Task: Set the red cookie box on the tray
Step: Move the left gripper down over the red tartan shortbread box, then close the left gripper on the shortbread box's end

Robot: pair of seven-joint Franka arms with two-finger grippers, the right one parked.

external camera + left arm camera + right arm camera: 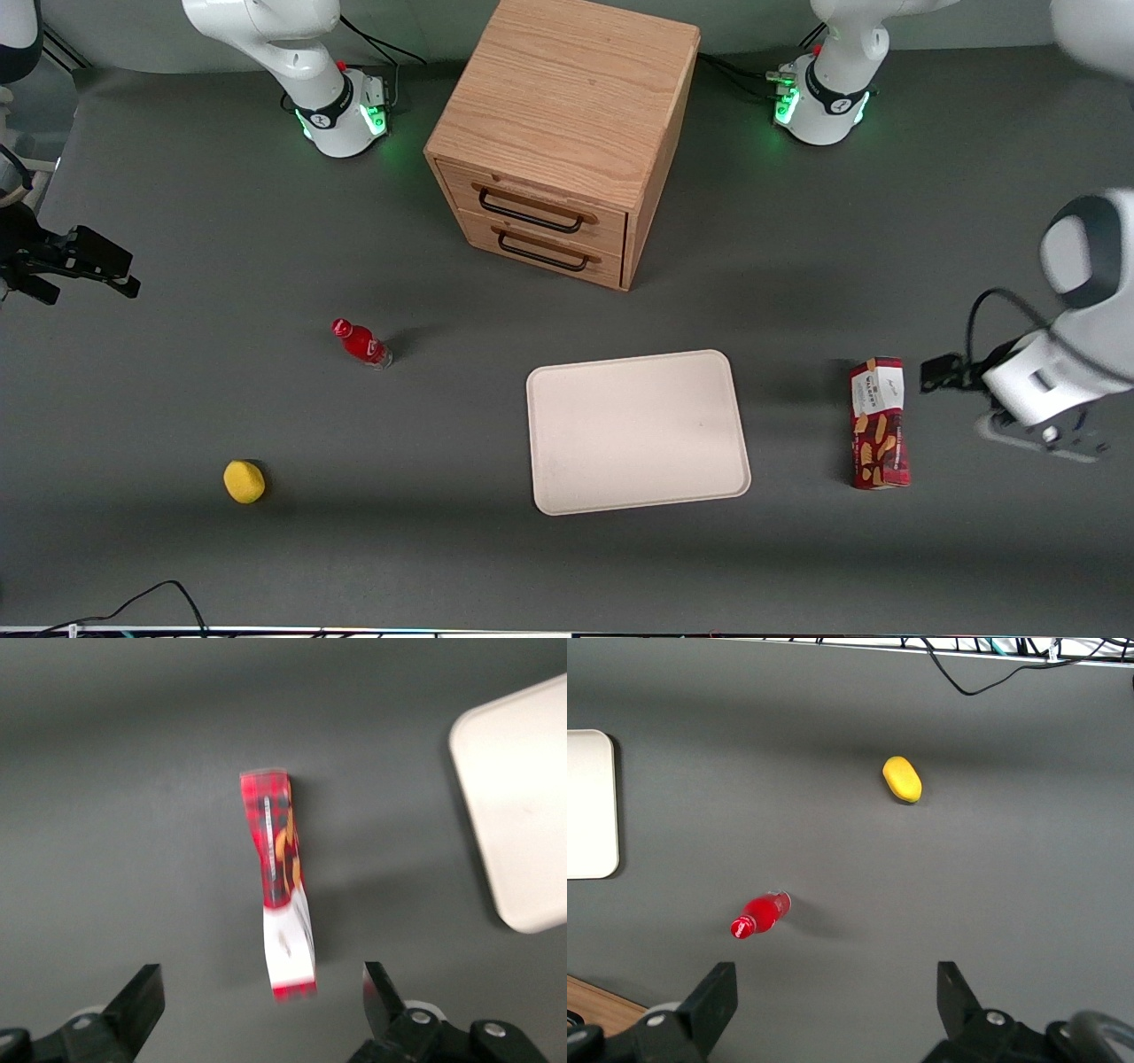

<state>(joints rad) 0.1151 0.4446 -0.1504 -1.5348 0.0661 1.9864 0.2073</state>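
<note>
The dark grey counter (266,549) carries a wooden two-drawer cabinet (558,133), a small red bottle (361,343) and a yellow object (244,481). The tray (638,431) lies flat. The red cookie box (879,423) lies beside it, apart, toward the working arm's end. The pincer (261,1010) hovers above the box, fingers spread, touching nothing.

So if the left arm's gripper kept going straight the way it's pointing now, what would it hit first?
Most likely the red cookie box. The gripper hangs open above the table beside the tray, fingers spread to either side of the box's white end, nothing between. Its height above the box is hard to judge.
</note>
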